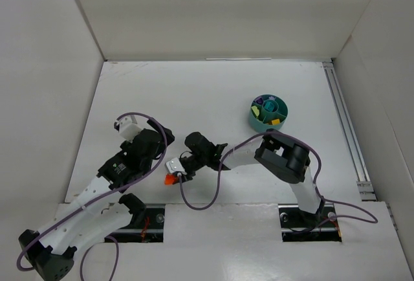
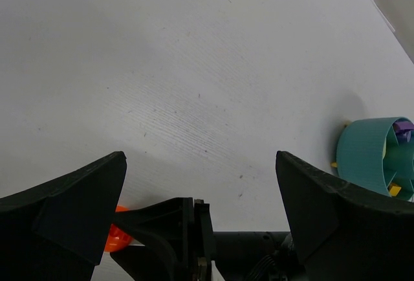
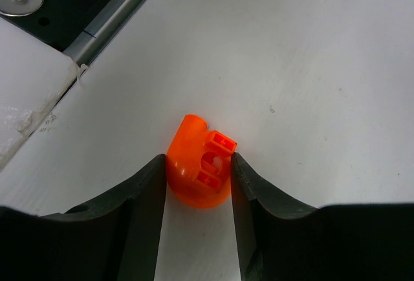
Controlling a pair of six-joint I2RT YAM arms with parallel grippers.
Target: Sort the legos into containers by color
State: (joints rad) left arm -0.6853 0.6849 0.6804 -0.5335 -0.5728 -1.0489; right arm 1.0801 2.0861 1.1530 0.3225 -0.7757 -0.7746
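Note:
A round orange lego (image 3: 200, 164) lies on the white table near its front edge. My right gripper (image 3: 198, 172) is shut on it, one finger touching each side. In the top view the lego (image 1: 170, 179) shows just under the right gripper (image 1: 174, 172). It also peeks out in the left wrist view (image 2: 113, 236). The teal cup (image 1: 270, 112) stands at the back right and holds purple, yellow and pale green legos. It also shows in the left wrist view (image 2: 378, 158). My left gripper (image 2: 200, 158) is open and empty, left of the right gripper (image 2: 178, 229).
A metal rail (image 1: 344, 116) runs along the table's right side. Another rail (image 3: 123, 9) and a black slot lie along the front edge, close to the orange lego. White walls enclose the table. Purple cables loop off both arms.

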